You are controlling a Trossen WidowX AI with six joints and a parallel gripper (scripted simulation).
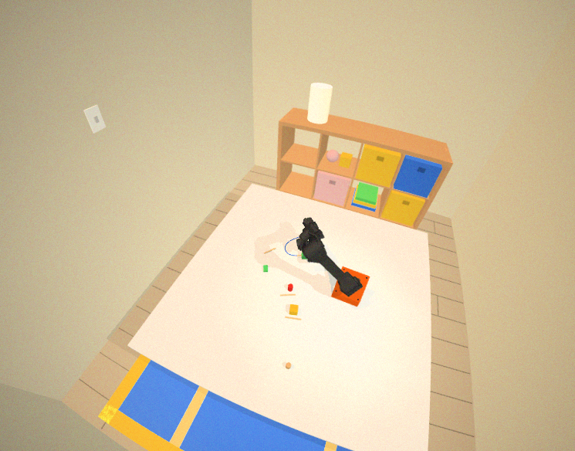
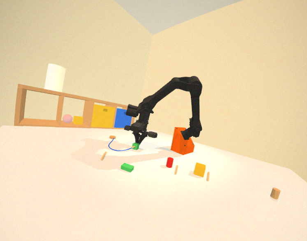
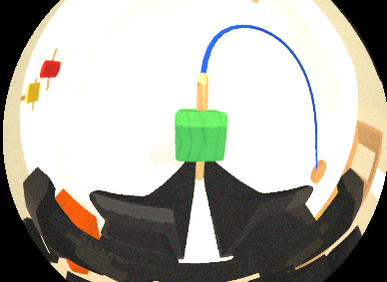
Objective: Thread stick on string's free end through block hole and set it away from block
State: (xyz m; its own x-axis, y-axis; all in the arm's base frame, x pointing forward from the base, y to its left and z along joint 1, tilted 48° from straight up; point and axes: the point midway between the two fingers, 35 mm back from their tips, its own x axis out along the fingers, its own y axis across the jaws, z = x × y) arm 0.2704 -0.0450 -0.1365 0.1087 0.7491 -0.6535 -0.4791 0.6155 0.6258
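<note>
The green block stands on the table, partly hidden by the arm in the top view. The stick runs through its hole: the string end sticks out on one side and the bare tip on the other. The blue string curves from the stick's end to the round button, outside the block. My gripper is shut on the stick's bare tip, close against the block; the fingertips are partly hidden behind the block.
A loose stick, a small green brick, a red cylinder, a yellow cube and a wooden cylinder lie around. Two more loose sticks lie near the red and yellow pieces.
</note>
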